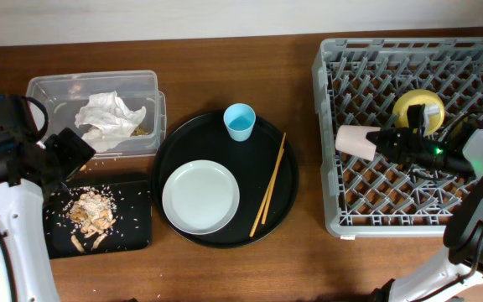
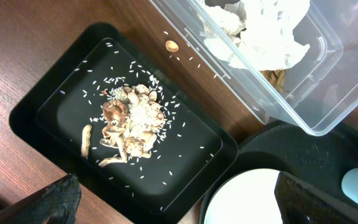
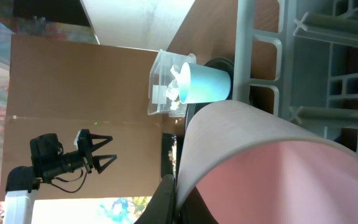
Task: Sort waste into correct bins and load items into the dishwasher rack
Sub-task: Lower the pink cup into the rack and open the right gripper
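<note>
Right gripper was pinched shut on the pink cup, sideways over the dishwasher rack at its 9 o'clock edge. I figured I should tip it mouth-down between pegs, then release. Left gripper gaped, empty.

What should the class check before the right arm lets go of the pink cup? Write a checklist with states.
1. Grip: right gripper shut on pink cup: ok.
2. Place: cup over rack: ok.
3. Seat: cup settled between pegs: cannot tell.
4. Space: cup apart from yellow bowl: ok.
5. Other arm: left gripper open, far from rack: ok.
</note>
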Available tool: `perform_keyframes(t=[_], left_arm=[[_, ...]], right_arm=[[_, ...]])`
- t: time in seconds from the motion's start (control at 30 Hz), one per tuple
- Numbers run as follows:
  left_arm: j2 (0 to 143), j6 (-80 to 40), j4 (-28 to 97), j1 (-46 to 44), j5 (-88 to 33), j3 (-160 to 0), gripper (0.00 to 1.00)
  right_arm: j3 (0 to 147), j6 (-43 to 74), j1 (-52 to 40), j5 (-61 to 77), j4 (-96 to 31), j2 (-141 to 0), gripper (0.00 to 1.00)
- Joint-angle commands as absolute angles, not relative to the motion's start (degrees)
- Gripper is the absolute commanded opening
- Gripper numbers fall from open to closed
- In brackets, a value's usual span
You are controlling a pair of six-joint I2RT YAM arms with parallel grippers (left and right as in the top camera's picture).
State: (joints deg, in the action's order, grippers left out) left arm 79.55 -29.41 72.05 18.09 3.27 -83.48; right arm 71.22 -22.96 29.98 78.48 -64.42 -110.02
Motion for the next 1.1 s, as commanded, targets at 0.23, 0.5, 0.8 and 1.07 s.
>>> perform_keyframes(t=[0.23, 0.5, 0.8, 1.07], left_arm=[[78.8, -29.1, 72.1, 18.4, 3.5, -83.9, 0.99], [78.8, -29.1, 72.1, 18.4, 3.5, -83.9, 0.99], [78.8, -29.1, 72.1, 18.4, 3.5, -83.9, 0.99], [78.8, -29.1, 72.1, 18.4, 3.5, -83.9, 0.99]], right_arm=[[70.8, -21.5, 34.3, 66.9, -65.1, -111.7, 0.08], [72.0, -20.5, 35.0, 62.8, -67.8, -111.2, 0.22], [88.1, -13.6, 38.3, 46.0, -82.7, -103.5, 0.41], [92.2, 0.4, 34.6, 30.7, -80.3, -91.8, 0.42]])
